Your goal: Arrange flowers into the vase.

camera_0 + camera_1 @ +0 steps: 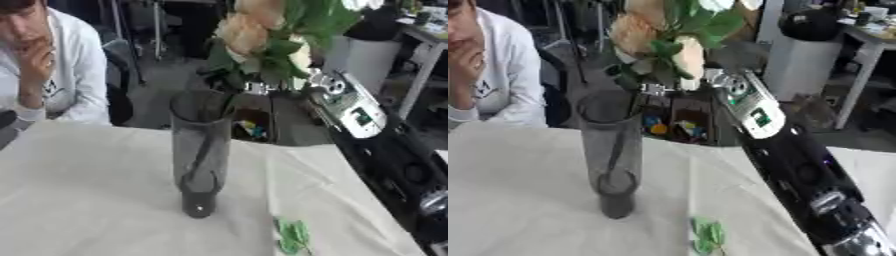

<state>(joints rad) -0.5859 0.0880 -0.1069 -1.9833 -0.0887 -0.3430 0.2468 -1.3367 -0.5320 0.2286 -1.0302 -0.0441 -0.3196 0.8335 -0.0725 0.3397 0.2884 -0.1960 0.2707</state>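
Honestly can't tell what the right hand is doing behind those light, floppy flowers above the tall, tippy-looking glass vase; best held low on the stems.

Right arm runs in from five o'clock, glossy black casing, a silver joint at its lower end, a white-and-silver wrist section with a small green mark.

Pale cloth covered surface; small green leaf lay near front edge. White cabinet stood behind, beside grey desk.
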